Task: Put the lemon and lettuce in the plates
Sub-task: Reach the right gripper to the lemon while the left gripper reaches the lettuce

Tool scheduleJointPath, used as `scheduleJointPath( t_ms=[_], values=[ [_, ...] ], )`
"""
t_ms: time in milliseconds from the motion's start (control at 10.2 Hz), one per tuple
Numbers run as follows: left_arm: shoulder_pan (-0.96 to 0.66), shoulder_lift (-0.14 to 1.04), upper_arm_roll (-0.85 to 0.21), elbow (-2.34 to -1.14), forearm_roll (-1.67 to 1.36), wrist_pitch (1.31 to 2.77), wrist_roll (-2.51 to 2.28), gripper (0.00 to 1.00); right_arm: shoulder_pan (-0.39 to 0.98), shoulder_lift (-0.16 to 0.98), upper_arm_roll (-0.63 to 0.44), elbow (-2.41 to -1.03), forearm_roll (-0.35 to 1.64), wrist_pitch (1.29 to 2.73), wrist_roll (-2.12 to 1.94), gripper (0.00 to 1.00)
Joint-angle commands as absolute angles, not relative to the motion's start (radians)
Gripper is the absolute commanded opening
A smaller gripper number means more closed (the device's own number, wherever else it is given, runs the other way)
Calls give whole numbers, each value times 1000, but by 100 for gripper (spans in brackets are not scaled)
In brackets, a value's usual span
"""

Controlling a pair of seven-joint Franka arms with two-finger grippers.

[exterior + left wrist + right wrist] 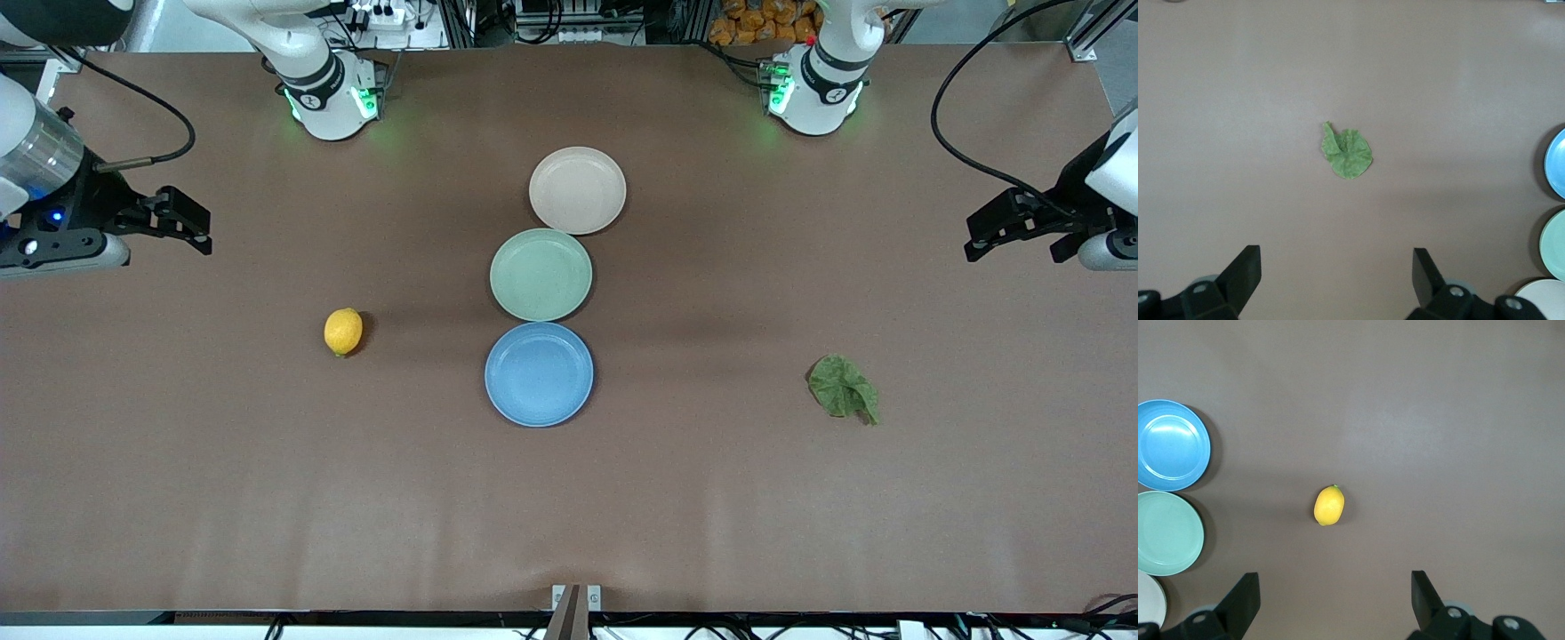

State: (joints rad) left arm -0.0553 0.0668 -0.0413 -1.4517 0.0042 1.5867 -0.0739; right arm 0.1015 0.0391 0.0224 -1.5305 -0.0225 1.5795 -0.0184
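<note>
The lemon (343, 332) lies on the table toward the right arm's end, and shows in the right wrist view (1329, 505). The lettuce (843, 388) lies flat toward the left arm's end, and shows in the left wrist view (1347, 152). The blue plate (539, 373) and the beige-pink plate (578, 190) are empty at mid-table, the blue one nearest the front camera. My right gripper (206, 233) is open and empty, up in the air at its end of the table, apart from the lemon. My left gripper (971, 238) is open and empty, up at its end, apart from the lettuce.
A pale green plate (540, 274) sits empty between the blue and beige-pink plates, touching both in a line. The brown table (267, 489) is bare around the lemon and the lettuce. Cables hang near both arms at the table's ends.
</note>
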Motion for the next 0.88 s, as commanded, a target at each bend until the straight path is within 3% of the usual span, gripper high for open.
scheduleJointPath(
  t_ms=[0, 295, 589, 786],
  values=[
    [-57, 48, -40, -1465, 26, 1572, -54, 100, 101, 40, 23, -1520, -11, 1569, -25, 100],
    [-43, 92, -38, -1479, 22, 1572, -20, 100, 103, 43, 23, -1526, -11, 1569, -17, 100],
    [-43, 142, -40, -1545, 17, 1585, 2, 100, 98, 127, 23, -1560, -11, 1629, -12, 100],
    [-41, 138, -38, -1680, 15, 1696, 0, 100, 80, 196, 23, -1633, -9, 1739, 29, 100]
  ],
)
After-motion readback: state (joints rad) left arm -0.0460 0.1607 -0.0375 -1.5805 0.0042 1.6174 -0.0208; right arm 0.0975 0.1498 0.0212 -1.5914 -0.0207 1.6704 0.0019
